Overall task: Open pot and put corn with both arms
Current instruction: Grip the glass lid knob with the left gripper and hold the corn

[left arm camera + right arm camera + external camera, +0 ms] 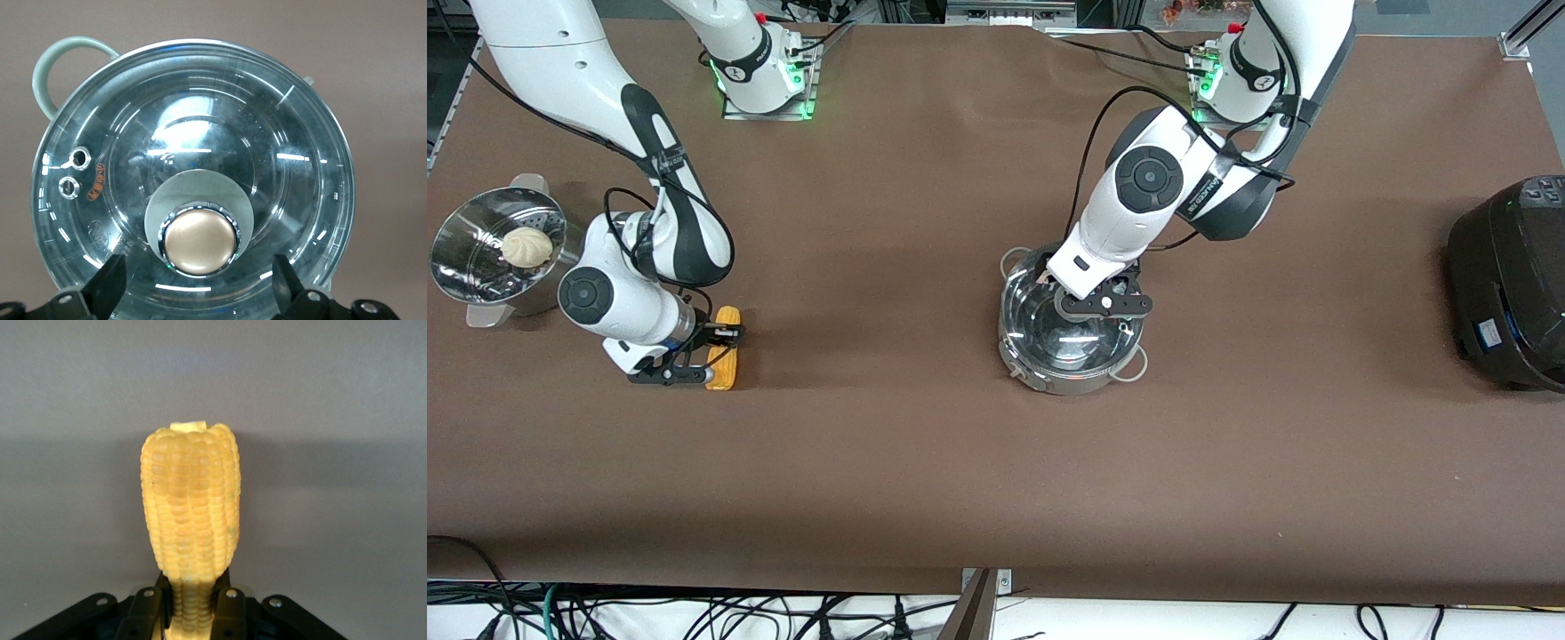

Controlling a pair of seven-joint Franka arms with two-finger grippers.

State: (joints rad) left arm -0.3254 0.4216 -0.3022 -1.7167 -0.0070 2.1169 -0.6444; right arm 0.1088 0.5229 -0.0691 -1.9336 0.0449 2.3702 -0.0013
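A: Over the pot (1069, 336), near the table's middle, I've got the left gripper (195, 293) hanging with its fingers (107, 288) spread apart, one to each side of the lid's knob (199, 240) and not touching it.

B: Lid's on?

A: Yes, the glass lid (193, 167) sits on the pot, knob up (I can see the two small vent holes near its rim). One pale loop handle (57, 63) sticks out past the lid.

B: And the corn (724, 347)?

A: Toward the right arm's end of the table, lying on the brown cloth (925, 444). My right gripper (190, 610) is down at it, fingers clamped together on one end of the cob; the rest pokes out past the fingertips.

B: Anything else close by?

A: A steamer basket (463, 267) with a white bun (525, 246) in it, near the corn at that same end. A black cooker (1512, 284) stands at the left arm's end, well apart from the pot
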